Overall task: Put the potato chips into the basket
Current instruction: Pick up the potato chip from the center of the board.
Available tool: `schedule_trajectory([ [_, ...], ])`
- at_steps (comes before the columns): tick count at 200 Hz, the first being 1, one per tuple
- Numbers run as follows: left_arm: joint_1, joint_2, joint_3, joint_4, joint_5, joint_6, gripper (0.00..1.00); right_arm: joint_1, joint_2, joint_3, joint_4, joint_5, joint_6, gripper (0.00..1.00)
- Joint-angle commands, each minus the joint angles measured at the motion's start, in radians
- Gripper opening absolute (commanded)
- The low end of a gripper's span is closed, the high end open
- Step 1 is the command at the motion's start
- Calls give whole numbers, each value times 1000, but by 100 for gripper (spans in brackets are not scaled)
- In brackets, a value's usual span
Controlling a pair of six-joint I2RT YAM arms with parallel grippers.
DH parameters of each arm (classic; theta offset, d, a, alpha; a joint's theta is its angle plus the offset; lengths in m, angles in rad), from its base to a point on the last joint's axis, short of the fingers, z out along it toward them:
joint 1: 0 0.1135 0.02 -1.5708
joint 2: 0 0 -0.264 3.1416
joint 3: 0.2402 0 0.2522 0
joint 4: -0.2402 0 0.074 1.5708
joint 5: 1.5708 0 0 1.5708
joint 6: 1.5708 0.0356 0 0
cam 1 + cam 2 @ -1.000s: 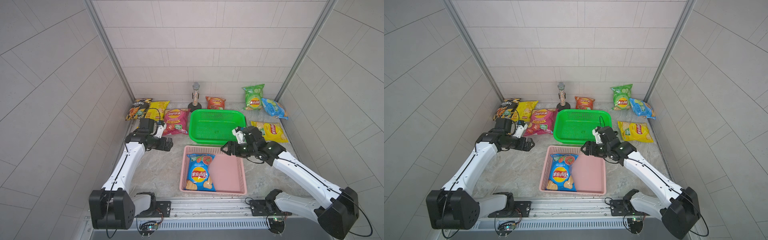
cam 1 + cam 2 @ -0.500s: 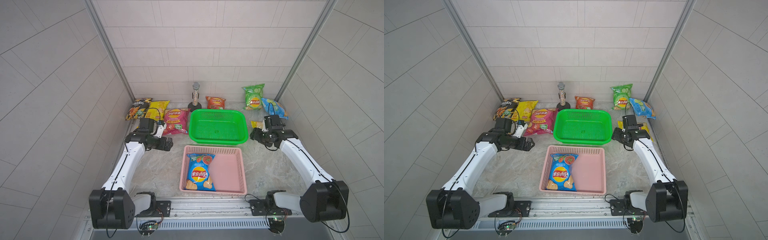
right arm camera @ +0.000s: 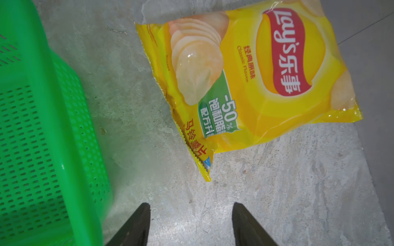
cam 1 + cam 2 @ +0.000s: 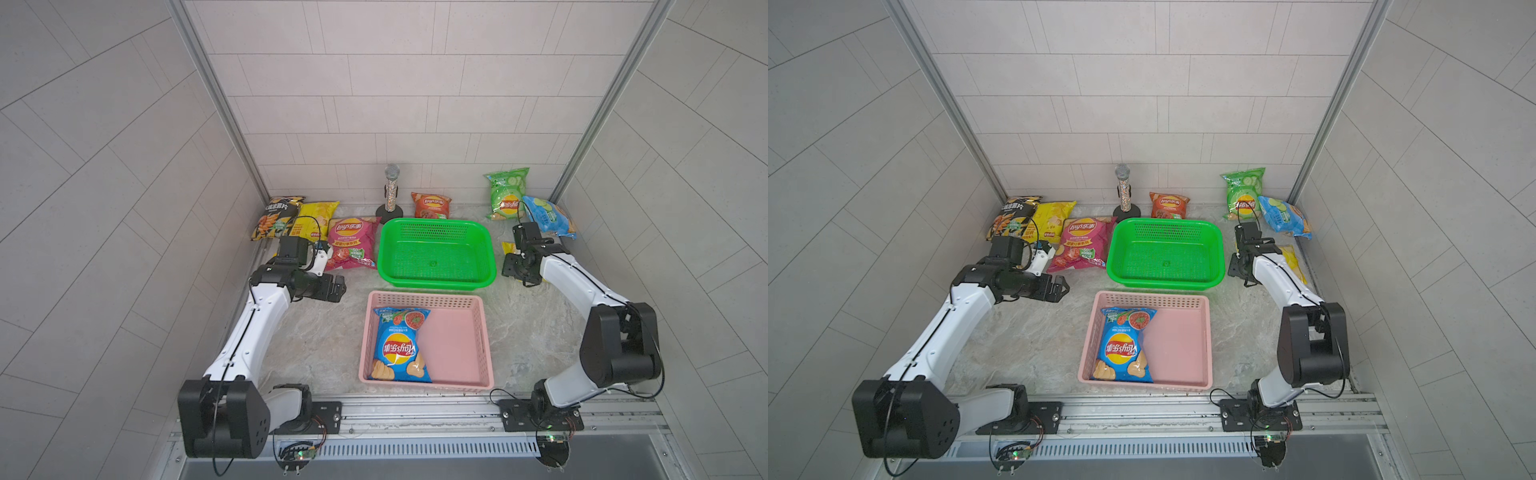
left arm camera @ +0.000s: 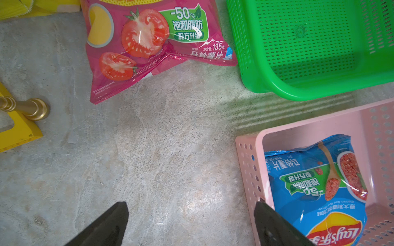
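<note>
Seemingly eight chip bags (image 4: 399,349), one pink basket (image 4: 426,296), one green basket (image 4: 436,283); left gripper (image 5: 190,205), right gripper (image 3: 190,204) both apart.

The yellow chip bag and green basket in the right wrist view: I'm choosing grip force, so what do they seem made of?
Yellow chip bag: thin plastic film, probably, glossy; glare spots, wrinkles and a serrated edge seal.
Green basket: rigid moulded plastic, likely, smooth and slightly shiny; its walls and floor carry regular slots and the rim catches highlights.
</note>
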Motion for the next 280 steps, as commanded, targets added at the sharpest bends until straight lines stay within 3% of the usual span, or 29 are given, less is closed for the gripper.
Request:
schedule_trajectory([
  [1, 6, -4, -14, -4, 6, 13, 100, -5, 58, 36, 8, 58, -25, 63],
  [19, 6, -2, -14, -4, 5, 14, 100, -5, 112, 62, 2, 49, -36, 57],
  [99, 6, -4, -12, -6, 4, 13, 100, -6, 253, 119, -5, 142, -66, 58],
  [141, 6, -5, -11, -7, 3, 12, 100, -8, 274, 131, -5, 154, -69, 41],
  [194, 7, -6, -11, -7, 5, 12, 100, -9, 292, 140, -19, 164, -76, 40],
  [221, 6, -6, -12, -6, 3, 12, 100, -9, 268, 137, -28, 162, -71, 14],
  [256, 6, -3, -12, -7, 6, 12, 100, -10, 161, 131, -52, 171, -71, 1],
  [280, 7, -2, -12, -7, 7, 12, 100, -9, 77, 142, -99, 174, -68, 0],
])
